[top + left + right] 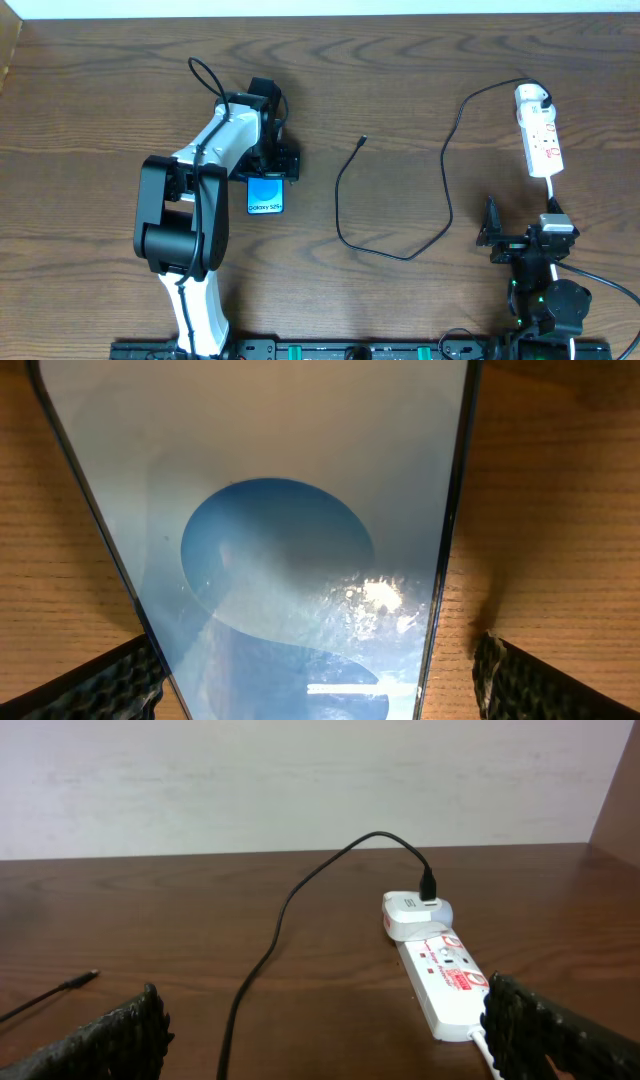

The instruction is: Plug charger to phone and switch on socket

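The phone (pixel 265 195) lies flat on the table with its blue screen up. It fills the left wrist view as the phone (pixel 290 540). My left gripper (pixel 271 170) hovers over its far end, open, one finger on each side and a strip of wood showing between phone and fingers (pixel 540 685). The charger's black cable (pixel 345 205) loops across the table; its connector tip (pixel 362 140) lies free, right of the phone. Its white plug (pixel 415 912) sits in the socket (pixel 445 982) at the far right. My right gripper (pixel 522 228) stands open, just short of the socket (pixel 541 140).
The wooden table (pixel 400 60) ends at a white wall behind. The socket's own white lead (pixel 553 195) runs back past my right gripper. A black rail (pixel 330 350) lines the front edge.
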